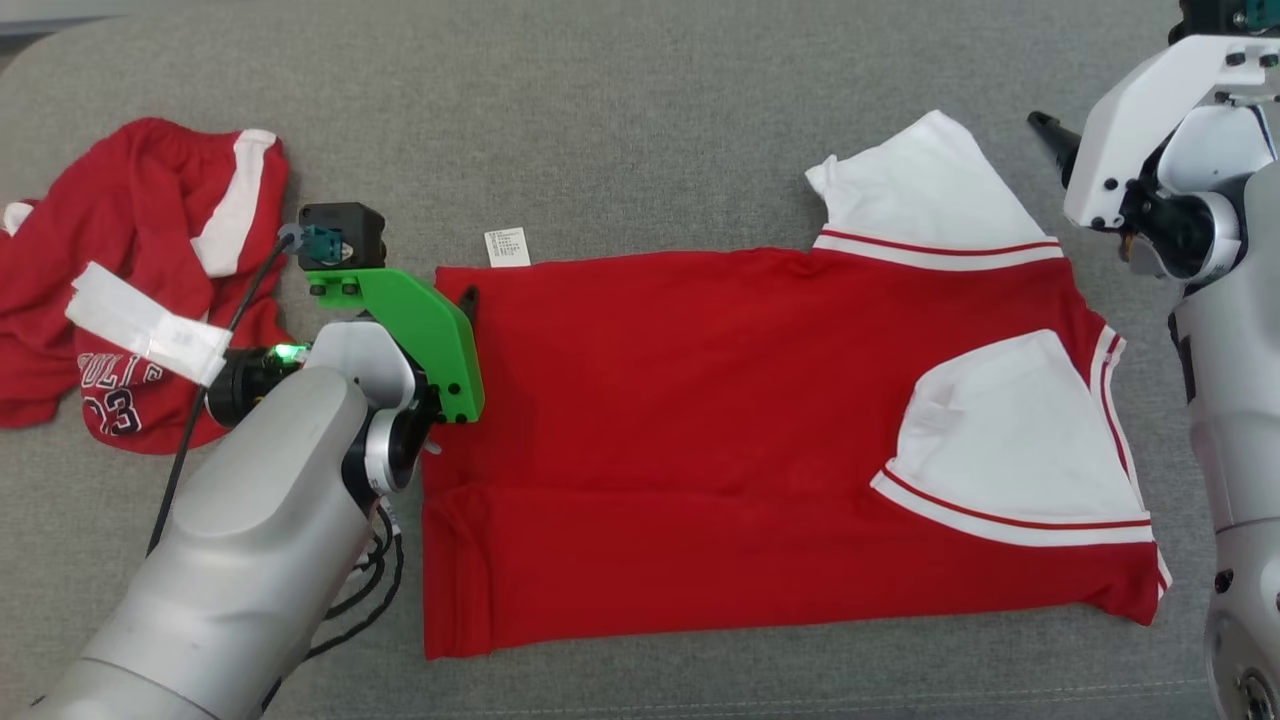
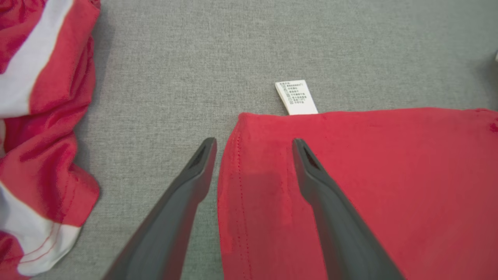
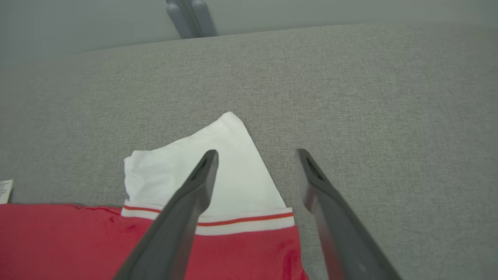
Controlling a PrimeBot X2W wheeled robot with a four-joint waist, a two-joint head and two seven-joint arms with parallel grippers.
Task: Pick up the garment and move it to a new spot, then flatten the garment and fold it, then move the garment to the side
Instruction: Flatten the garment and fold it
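A red T-shirt (image 1: pixel 700 430) with white sleeves lies spread on the grey cushion, folded lengthwise, one sleeve folded onto its body (image 1: pixel 1000 430) and the other sticking out at the back (image 1: pixel 920 180). A white care label (image 2: pixel 296 97) pokes from its far hem corner. My left gripper (image 2: pixel 253 146) stands open over that hem corner, one finger over the cloth, the other over bare fabric beside it. My right gripper (image 3: pixel 256 155) is open above the back sleeve's (image 3: pixel 218 167) right edge, holding nothing.
A second red and white garment (image 1: pixel 130 280) with printed lettering lies crumpled at the left, close to my left arm, and shows as garment folds (image 2: pixel 42 116) in the left wrist view. The grey cushion (image 1: pixel 640 120) stretches bare behind the shirt. Its back edge (image 3: pixel 272 31) meets a grey wall.
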